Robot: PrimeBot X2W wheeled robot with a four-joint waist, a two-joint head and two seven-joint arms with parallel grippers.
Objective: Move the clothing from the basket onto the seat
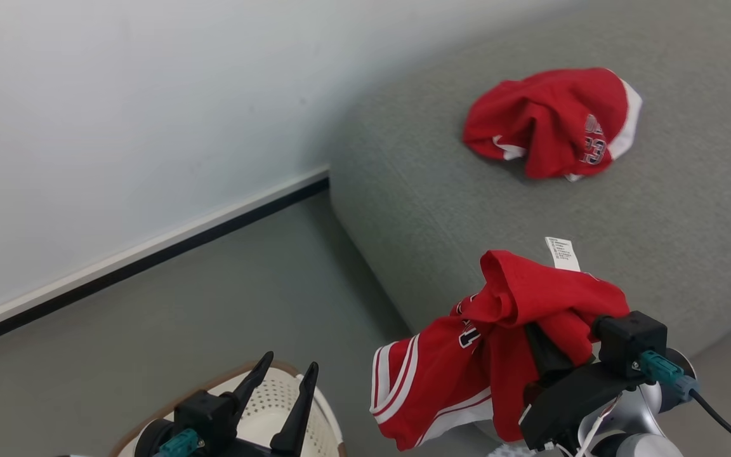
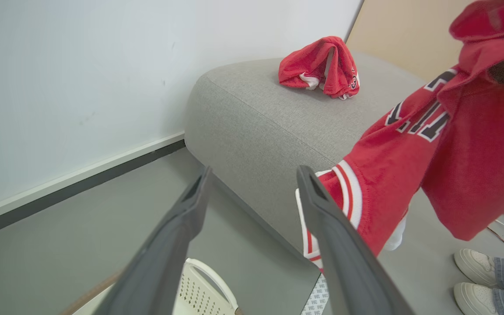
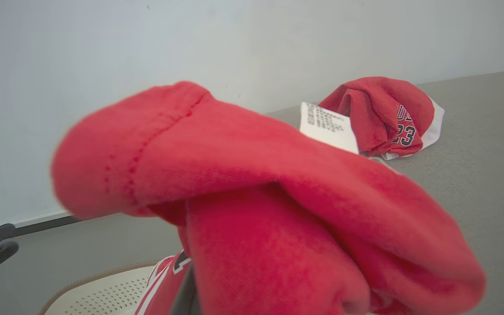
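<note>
Red jersey [image 1: 460, 381]: light, limp, will drape and snag. It is bunched in the right gripper [image 1: 546, 350], fingers clamped on a gathered fold (the best hold), just off the seat [image 1: 416, 190] edge. Second red garment [image 1: 549, 120] lies crumpled on the seat. Count: two garments, one basket [image 1: 257, 406]. Left gripper [image 1: 290, 360] is spread, empty.

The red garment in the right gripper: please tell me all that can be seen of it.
The garment is soft red cloth with white-and-red striped trim, dark white-edged lettering and a white label at its top. It is bunched over the right gripper, which grips its folds, and hangs in the air by the edge of the seat. Whether it touches the seat I cannot tell.
</note>
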